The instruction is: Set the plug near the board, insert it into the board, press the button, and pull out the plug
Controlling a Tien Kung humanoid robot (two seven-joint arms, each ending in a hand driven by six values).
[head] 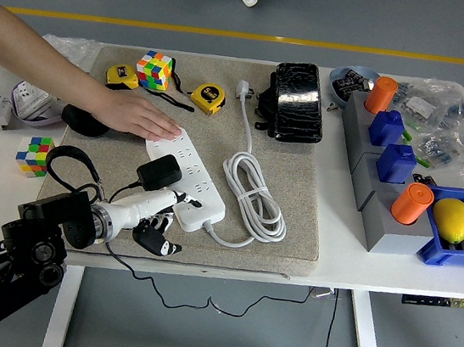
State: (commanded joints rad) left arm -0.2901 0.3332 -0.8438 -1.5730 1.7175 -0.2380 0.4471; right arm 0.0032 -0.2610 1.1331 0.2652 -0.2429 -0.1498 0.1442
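- Plug [159,172] seated on board [187,178]; prongs hidden.
- Left hand [157,225] beside board's near end, index finger stretched out, other fingers curled, empty.
- Person's hand [137,115] pressing board's far end.
- Two tape measures [208,98].

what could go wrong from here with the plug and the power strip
The black plug stands in the white power strip, and the left robot hand sits at the strip's near edge without gripping the plug, so a pull may miss it. A person's hand presses the strip's far end; if it lets go, the strip could lift with the plug. The plug's black cable trails under the robot hand and could snag.
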